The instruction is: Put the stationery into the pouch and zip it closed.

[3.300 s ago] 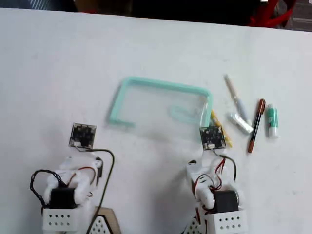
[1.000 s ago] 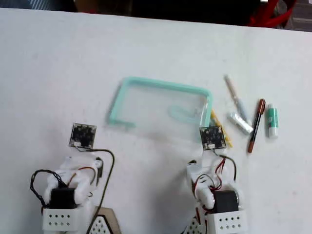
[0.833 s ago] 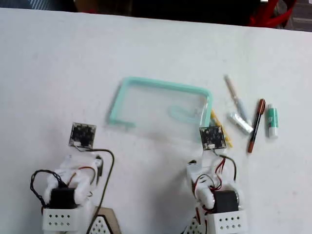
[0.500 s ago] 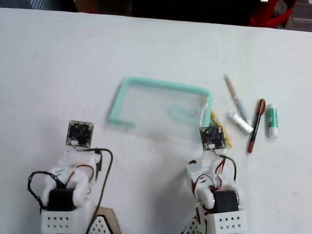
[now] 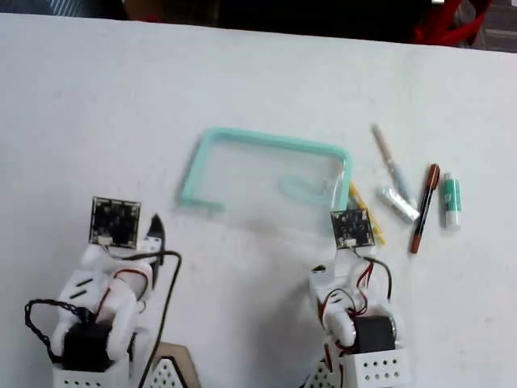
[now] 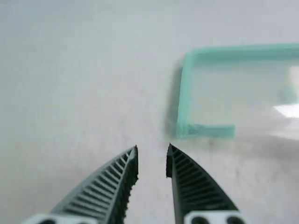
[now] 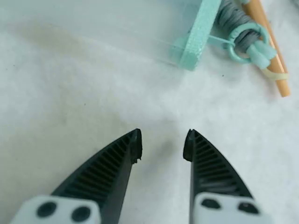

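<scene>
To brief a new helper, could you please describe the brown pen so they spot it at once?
Find the clear pouch with the mint edge. Loose items lie on its right-arm side; the brown pen is the long dark one between a silver tube and a green-and-white stick.

The left claw (image 6: 152, 155) and right claw (image 7: 162, 141) hover low, jaws slightly parted.

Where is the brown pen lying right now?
In the high view, the brown pen lies to the right of the pouch, between a silver tube and a green-and-white stick.
</scene>
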